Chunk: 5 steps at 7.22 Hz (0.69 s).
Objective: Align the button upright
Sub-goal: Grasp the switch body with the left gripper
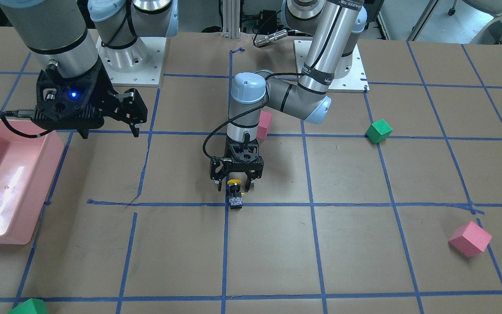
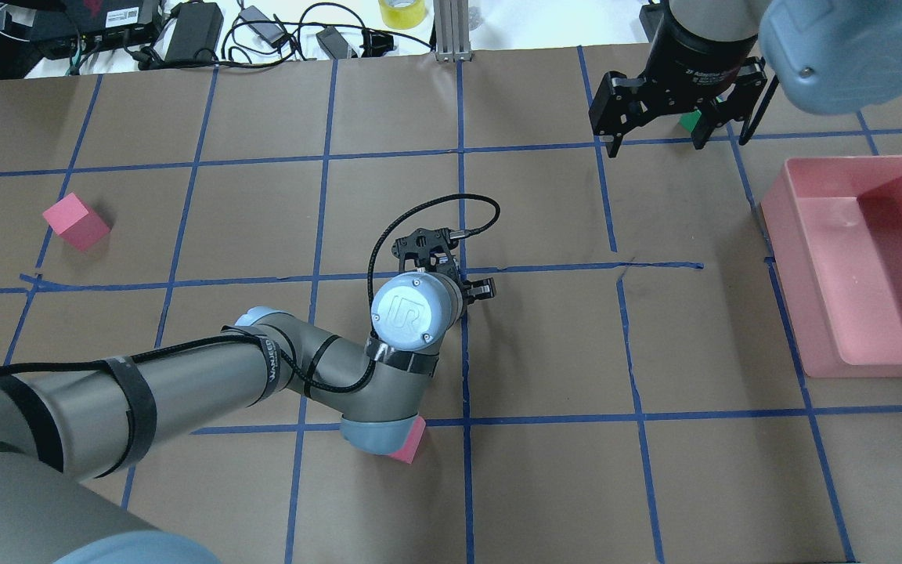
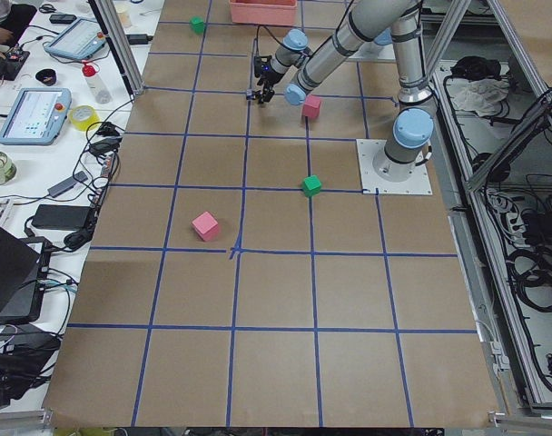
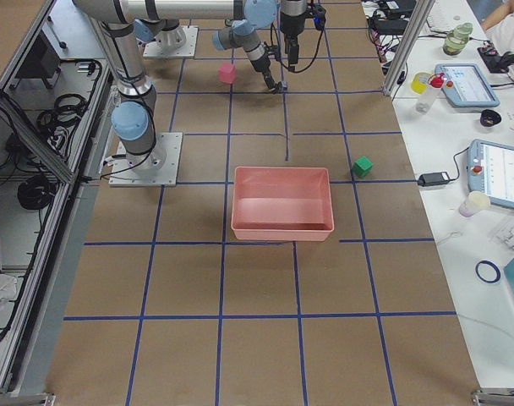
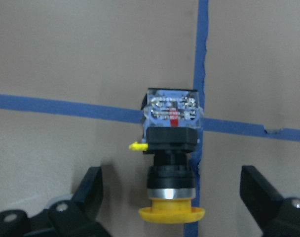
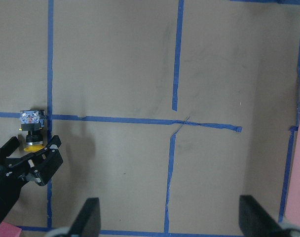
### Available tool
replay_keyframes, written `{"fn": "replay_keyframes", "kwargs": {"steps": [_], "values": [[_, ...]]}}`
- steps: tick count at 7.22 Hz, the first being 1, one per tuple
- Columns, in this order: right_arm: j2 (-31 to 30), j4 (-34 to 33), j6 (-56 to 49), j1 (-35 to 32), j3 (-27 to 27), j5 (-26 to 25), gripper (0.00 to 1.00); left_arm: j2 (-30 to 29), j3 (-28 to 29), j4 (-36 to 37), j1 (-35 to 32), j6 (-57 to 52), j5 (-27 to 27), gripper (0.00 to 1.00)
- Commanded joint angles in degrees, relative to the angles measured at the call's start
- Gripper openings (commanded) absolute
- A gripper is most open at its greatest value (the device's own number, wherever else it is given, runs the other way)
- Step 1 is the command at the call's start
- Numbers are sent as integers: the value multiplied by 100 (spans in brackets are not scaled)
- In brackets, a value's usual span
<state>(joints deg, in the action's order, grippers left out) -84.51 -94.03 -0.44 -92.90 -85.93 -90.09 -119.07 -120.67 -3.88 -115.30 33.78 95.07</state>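
The button [image 1: 235,195] lies on its side on a blue tape crossing, its yellow cap toward the robot and its silvery-blue base block away from it. The left wrist view shows it close up [image 5: 172,143]. My left gripper [image 1: 234,186] is open and low over it, with one finger [image 5: 92,187] on each side of the cap and not touching it. In the overhead view the left wrist hides the button. My right gripper [image 2: 658,145] is open and empty, held high near the pink bin. Its wrist view shows the button [image 6: 31,123] far off at the left.
A pink bin [image 1: 37,174] stands on my right. A pink cube [image 1: 265,124] sits behind the left wrist. A green cube [image 1: 378,131] and another pink cube [image 1: 469,238] lie on my left side. A second green cube [image 1: 28,307] is at the near edge.
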Motion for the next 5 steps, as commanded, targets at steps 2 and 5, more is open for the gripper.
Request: {"fn": "replay_keyframes", "kwargs": {"steps": [2, 5], "values": [[5, -28, 9, 18, 6, 1, 100, 41, 43, -113, -10, 137, -15, 0], [-4, -19, 9, 18, 6, 1, 100, 261, 690, -1469, -10, 251, -24, 0]]}}
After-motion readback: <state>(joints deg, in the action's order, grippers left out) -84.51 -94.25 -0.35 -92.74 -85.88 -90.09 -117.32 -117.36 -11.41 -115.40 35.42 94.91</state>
